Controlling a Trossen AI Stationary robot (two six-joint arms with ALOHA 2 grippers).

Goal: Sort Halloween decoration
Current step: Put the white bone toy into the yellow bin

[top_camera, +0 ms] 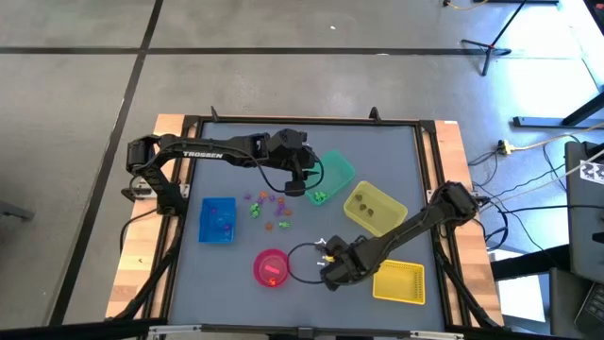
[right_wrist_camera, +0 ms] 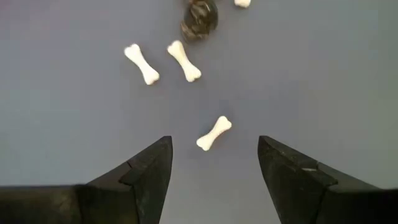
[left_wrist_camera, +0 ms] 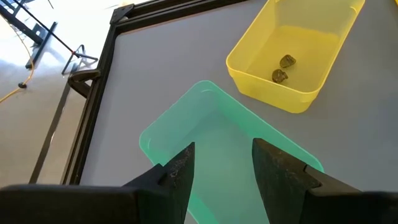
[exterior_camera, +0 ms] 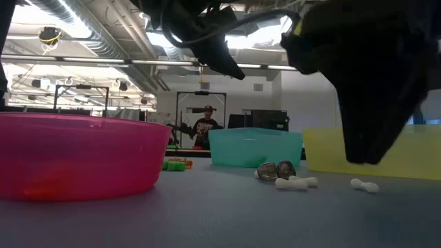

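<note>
The trinkets lie loose on the grey table: purple, orange and green ones (top_camera: 269, 206) at mid-table, and white bones (right_wrist_camera: 214, 133) with a dark grey piece (right_wrist_camera: 199, 18) near the front. My right gripper (right_wrist_camera: 214, 158) is open and empty, fingers pointing down, one white bone lying on the table just ahead of the gap between its fingertips. It also shows in the high view (top_camera: 330, 262). My left gripper (left_wrist_camera: 224, 165) is open and empty above the green bin (left_wrist_camera: 217, 143). Dark grey trinkets (left_wrist_camera: 283, 68) lie in the yellow bin (left_wrist_camera: 292, 50).
A blue bin (top_camera: 218, 219) stands at the left, a pink round bowl (top_camera: 271, 267) at the front, and a yellow mesh-like bin (top_camera: 399, 280) at the front right. Green trinkets (top_camera: 320, 196) lie in the green bin. A person (exterior_camera: 205, 127) shows far behind the table.
</note>
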